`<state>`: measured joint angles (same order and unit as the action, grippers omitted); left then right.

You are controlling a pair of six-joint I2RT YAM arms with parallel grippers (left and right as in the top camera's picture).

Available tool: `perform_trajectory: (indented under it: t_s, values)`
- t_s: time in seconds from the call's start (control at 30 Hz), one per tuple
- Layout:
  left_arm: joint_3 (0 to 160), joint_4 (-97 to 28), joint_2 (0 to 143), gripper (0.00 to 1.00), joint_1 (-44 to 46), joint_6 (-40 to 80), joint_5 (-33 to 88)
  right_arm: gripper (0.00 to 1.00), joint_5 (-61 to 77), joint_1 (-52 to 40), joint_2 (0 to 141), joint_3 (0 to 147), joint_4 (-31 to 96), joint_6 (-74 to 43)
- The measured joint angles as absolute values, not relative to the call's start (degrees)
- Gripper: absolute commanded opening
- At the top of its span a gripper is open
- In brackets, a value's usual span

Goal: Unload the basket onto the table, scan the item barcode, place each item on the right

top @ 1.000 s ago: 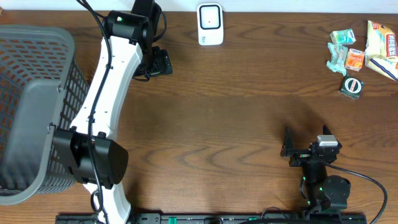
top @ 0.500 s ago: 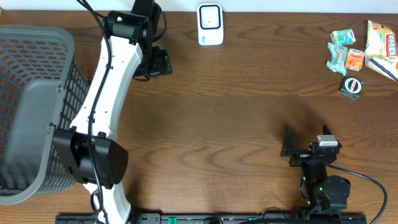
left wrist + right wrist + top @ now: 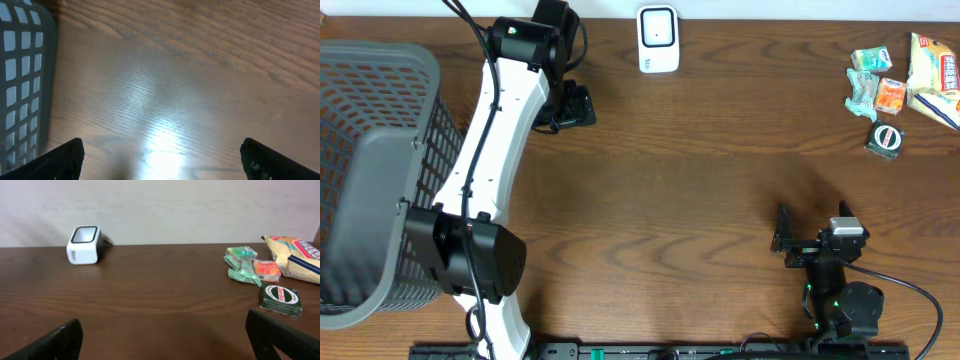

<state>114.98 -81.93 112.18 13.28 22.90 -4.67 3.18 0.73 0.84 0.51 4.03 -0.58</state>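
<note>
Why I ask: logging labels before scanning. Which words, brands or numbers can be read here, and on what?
None can be read for certain.
dark green packet: white oval label, print too blurred.
yellow bag: red lettering, too small.
white scanner: faint side mark, unreadable.
green and orange packets: print too blurred.

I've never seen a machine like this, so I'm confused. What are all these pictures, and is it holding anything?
It is a robot with two arms at a wooden table. One picture looks down from above. The other two come from little cameras on each wrist. At the left stands a grey basket. At the far edge sits a white barcode scanner. On the right lie snack packets and a small dark green box. The left end effector and the right end effector are both open and hold nothing.
</note>
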Motion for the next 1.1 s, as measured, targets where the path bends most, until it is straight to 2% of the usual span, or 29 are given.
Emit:
perform_trajectory:
  t_s: [0.3, 0.47, 0.63, 1.1]
  values:
    - [113.4, -81.9, 112.2, 0.98, 13.3, 18.7, -4.7, 0.99, 3.2, 0.7, 0.8, 0.5, 4.0, -0.6]
    - [110.7, -77.2, 112.2, 0.98, 13.3, 17.5, -4.7, 0.99, 3.2, 0.7, 0.8, 0.5, 4.1, -0.6]
    - [103.4, -67.2, 109.3, 0.98, 13.3, 16.9, -4.6, 0.99, 3.2, 0.7, 0.8, 0.5, 4.0, -0.6]
    - [68.5, -39.0, 85.9, 0.98, 13.3, 15.1, -4.6, 0.99, 3.2, 0.7, 0.8, 0.5, 4.0, -0.6]
